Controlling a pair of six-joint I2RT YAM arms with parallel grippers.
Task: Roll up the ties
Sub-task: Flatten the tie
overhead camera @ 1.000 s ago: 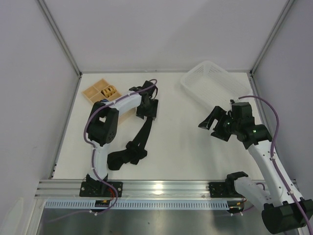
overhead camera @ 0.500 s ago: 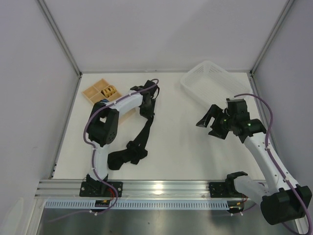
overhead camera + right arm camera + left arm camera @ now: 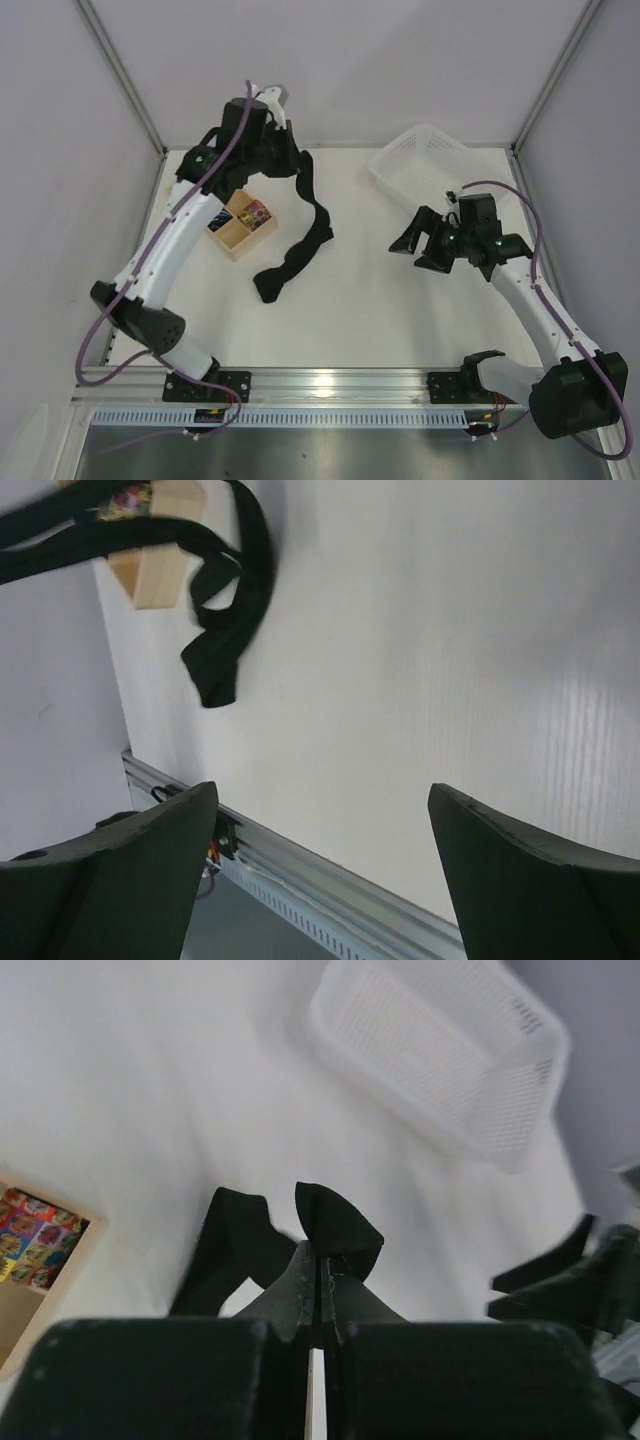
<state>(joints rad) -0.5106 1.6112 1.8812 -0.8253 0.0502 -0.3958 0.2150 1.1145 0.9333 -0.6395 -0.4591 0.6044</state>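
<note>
One black tie (image 3: 318, 225) hangs as a long strip from my left gripper (image 3: 293, 165), which is raised over the back of the table. The tie's lower end (image 3: 270, 285) trails crumpled on the white surface. In the left wrist view my left gripper (image 3: 320, 1252) is shut on a fold of the tie (image 3: 338, 1225), and more of the strip (image 3: 225, 1250) drops away below. My right gripper (image 3: 413, 250) hovers at mid-right, open and empty, well apart from the tie. Its wrist view shows the gripper (image 3: 325, 800) spread wide, with the tie (image 3: 225, 630) far off at the upper left.
A wooden box (image 3: 245, 225) with small colourful items stands left of the hanging tie. A white mesh basket (image 3: 430, 170) sits at the back right. The metal rail (image 3: 320, 385) runs along the near edge. Grey walls close in both sides.
My left gripper shut on the tie and rose high toward the back, pulling the strip up off the table and uncovering the wooden box. My right gripper drifted slightly left.
</note>
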